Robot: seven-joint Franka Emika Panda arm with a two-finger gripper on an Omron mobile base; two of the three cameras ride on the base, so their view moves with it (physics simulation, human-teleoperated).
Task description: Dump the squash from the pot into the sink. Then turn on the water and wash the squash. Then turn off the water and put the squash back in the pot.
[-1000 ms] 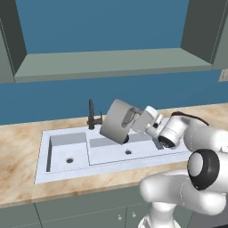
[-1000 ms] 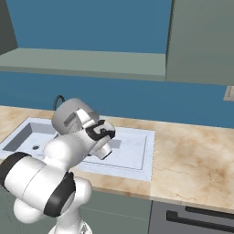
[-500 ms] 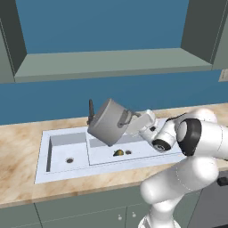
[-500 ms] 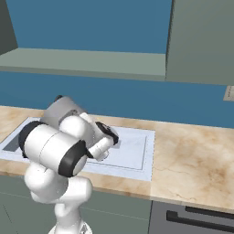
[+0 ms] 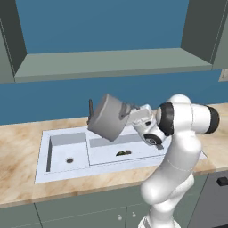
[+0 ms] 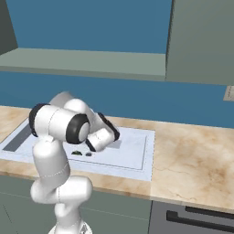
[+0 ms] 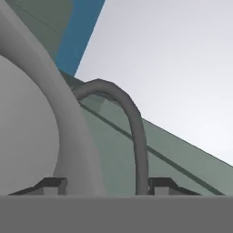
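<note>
The squash (image 5: 123, 153) lies on the floor of the larger basin of the sink (image 5: 62, 171), near the round drain, so the dumping looks done. The pot (image 5: 107, 117) hangs tipped over that basin with its mouth turned down and away from the left base camera, well clear of the sink floor. The gripper (image 7: 107, 184) is clamped on the pot's dark loop handle (image 7: 132, 132), one finger to each side of it (the hand camera shows the handle arching right up between them).

To finish this step well, I would level the pot before carrying it, so nothing swings, and set it down on the counter (image 5: 18, 142) beside the sink, not in the basin where it would crowd the squash. The faucet (image 5: 90, 109) stands just behind the pot; the move away should clear it.

The counter is pale marbled stone, running along a blue wall (image 5: 102, 26) under grey-green cabinets (image 5: 111, 62). Lower right, a dark oven front (image 6: 192, 219) sits under the counter.
</note>
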